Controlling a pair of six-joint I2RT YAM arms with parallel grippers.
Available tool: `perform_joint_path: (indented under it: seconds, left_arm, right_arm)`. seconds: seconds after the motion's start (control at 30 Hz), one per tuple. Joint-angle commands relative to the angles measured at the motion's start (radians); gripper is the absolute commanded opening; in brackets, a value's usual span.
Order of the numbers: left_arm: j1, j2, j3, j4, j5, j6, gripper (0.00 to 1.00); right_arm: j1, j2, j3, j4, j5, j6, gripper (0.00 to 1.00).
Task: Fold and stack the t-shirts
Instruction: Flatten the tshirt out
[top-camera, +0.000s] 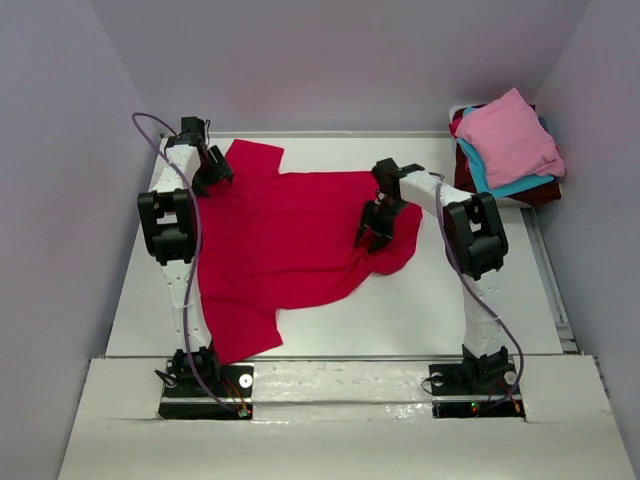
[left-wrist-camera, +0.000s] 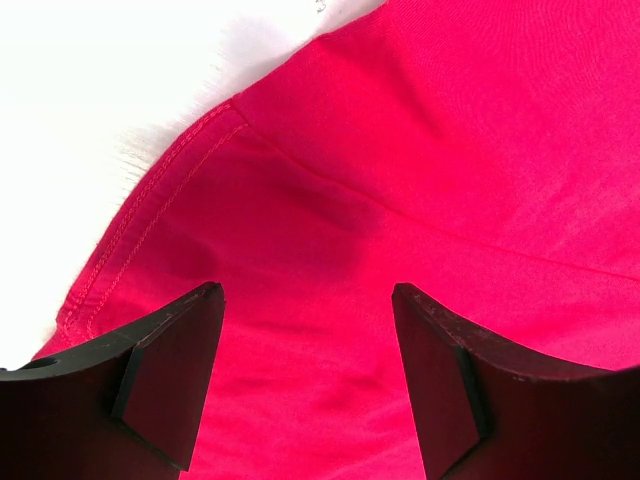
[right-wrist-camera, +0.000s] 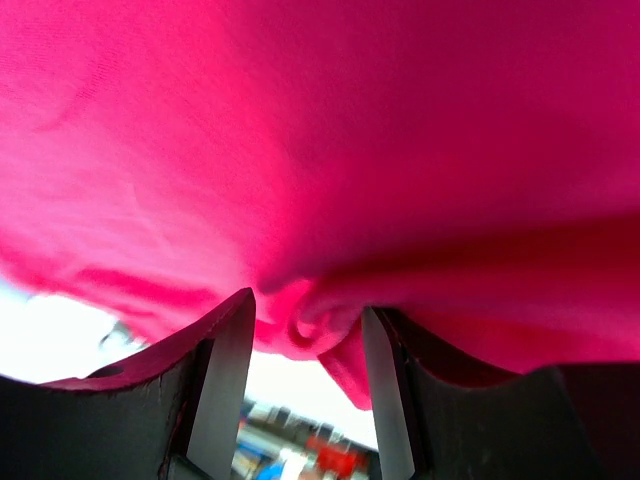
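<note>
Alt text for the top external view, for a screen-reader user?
A crimson t-shirt lies spread across the white table, its right edge bunched up at the right gripper. The left gripper is open over the shirt's far-left sleeve. A stack of folded shirts, pink on top, sits at the far right.

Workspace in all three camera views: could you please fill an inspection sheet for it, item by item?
Surface: white table, no stains seen.
Job's things: red t-shirt spread out, unfolded; folded stack at far right, pink on top.
Clutter: blurred colourful items beyond the table edge.
Pincers: left pincer open over the shirt near a sleeve seam; right pincer part open at a bunched fold of the shirt.
Cables: purple cables along both arms.
Surroundings: plain pale walls.
</note>
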Motion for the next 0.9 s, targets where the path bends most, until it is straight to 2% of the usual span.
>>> perform_joint_path:
  seconds: [0.0,0.23,0.4,0.5,0.67,0.87]
  left_arm:
    - [0.01,-0.005,0.032,0.001,0.017,0.013,0.8]
    - [0.01,0.008,0.043,-0.002,0.02,0.01,0.79]
    - [0.01,0.011,0.044,-0.002,0.022,0.01,0.79]
    - [0.01,0.009,0.044,-0.004,0.022,0.011,0.79]
    - [0.01,0.009,0.044,-0.001,0.025,0.008,0.79]
    - [0.01,0.002,0.037,0.002,0.02,0.008,0.79]
  right_arm:
    - [0.011,-0.163,-0.106,0.002,0.122,-0.011,0.53]
    - [0.011,-0.486,-0.318,-0.007,0.161,0.027,0.54]
    - [0.011,-0.585,-0.444,-0.038,0.145,0.029,0.55]
    - [0.011,-0.642,-0.565,0.02,0.118,0.035,0.54]
    - [0.021,-0.625,-0.62,0.051,0.142,0.032,0.54]
    - [0.051,-0.564,-0.518,-0.023,0.282,0.005,0.52]
